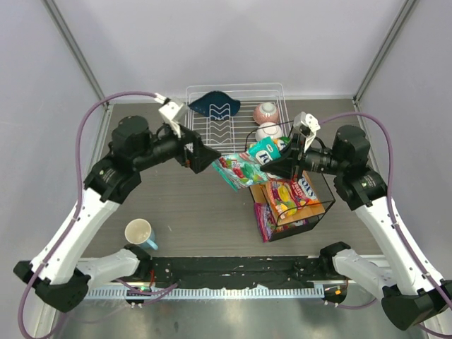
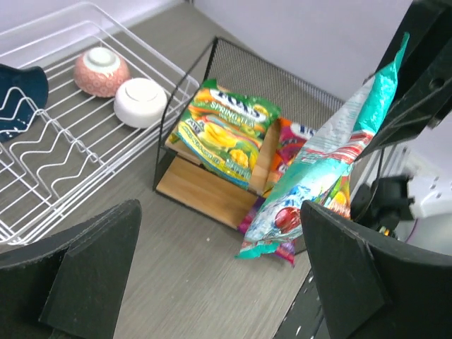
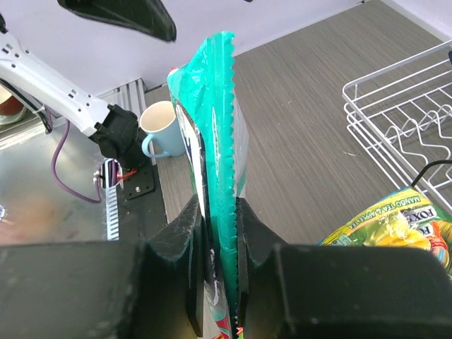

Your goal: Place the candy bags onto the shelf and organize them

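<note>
teal bag (image 3: 212, 106) clamped in right hand (image 3: 217, 219), hanging seemingly just beside shelf (image 2: 194, 189).

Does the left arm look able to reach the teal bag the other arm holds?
Probably yes. The left gripper is open and faces the teal bag, with nothing between them; the right gripper pinches only one end.

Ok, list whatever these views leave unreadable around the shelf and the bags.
- Purple bag: the top view shows only a strip beside the shelf. In the left wrist view it is mostly behind the teal bag.
- Orange-red bag: in the left wrist view it is partly covered by the teal bag.
- Teal bag's print: the right wrist view sees it edge-on in the right gripper.
</note>
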You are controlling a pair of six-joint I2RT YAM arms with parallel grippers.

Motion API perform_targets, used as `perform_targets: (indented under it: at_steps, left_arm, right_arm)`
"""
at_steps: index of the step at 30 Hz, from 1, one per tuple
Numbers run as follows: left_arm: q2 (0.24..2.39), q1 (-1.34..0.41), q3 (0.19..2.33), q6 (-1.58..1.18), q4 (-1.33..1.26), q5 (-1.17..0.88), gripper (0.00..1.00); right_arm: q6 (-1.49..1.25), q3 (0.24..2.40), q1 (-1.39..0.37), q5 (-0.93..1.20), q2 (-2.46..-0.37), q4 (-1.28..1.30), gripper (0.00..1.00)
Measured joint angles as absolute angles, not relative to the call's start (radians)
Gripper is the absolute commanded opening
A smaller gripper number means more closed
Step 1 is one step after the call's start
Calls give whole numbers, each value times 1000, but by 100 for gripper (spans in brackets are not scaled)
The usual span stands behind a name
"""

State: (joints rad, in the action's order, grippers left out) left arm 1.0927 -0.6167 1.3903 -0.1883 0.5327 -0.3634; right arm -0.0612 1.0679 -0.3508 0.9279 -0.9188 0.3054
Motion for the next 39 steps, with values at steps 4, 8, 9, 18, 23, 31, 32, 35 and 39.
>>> perform_targets:
  at_steps: [4,8,9,18,23,31,32,35,39]
  left_arm:
    - [990,-534,1220,-324,327,-426,100]
    - [951,-511,1012,-491,75,-495,100]
    - [949,-509,969,-526,23,-508,100]
    - [974,-508,723,-830,-456,-619,100]
    - [1000,-508,722,-935,-694,-646,100]
    - [1111,-508,704,-1079,-947,-693,97]
    - [1116,-509,695,-1090,-959,-694,96]
    - [1118,-509,674,-1101,-981,-698,92]
    - [1121,-509,673,-1110,-1005,-699,88]
  right_arm:
    - [-89,1065,-351,920,-916,266,1]
    - [-125,1055,-351,910,-903,214,1]
    - [-136,1053,-351,908,-901,202,1]
    - [-235,1019,-351,900,-899,68,1]
    - [-289,1000,-351,903,-908,-2,1]
    - [-354,983,-352,900,-926,-84,1]
    - [-364,982,-352,900,-928,-98,1]
    - [-393,981,-352,901,-936,-138,1]
    - [-425,977,-352,904,-950,-179,1]
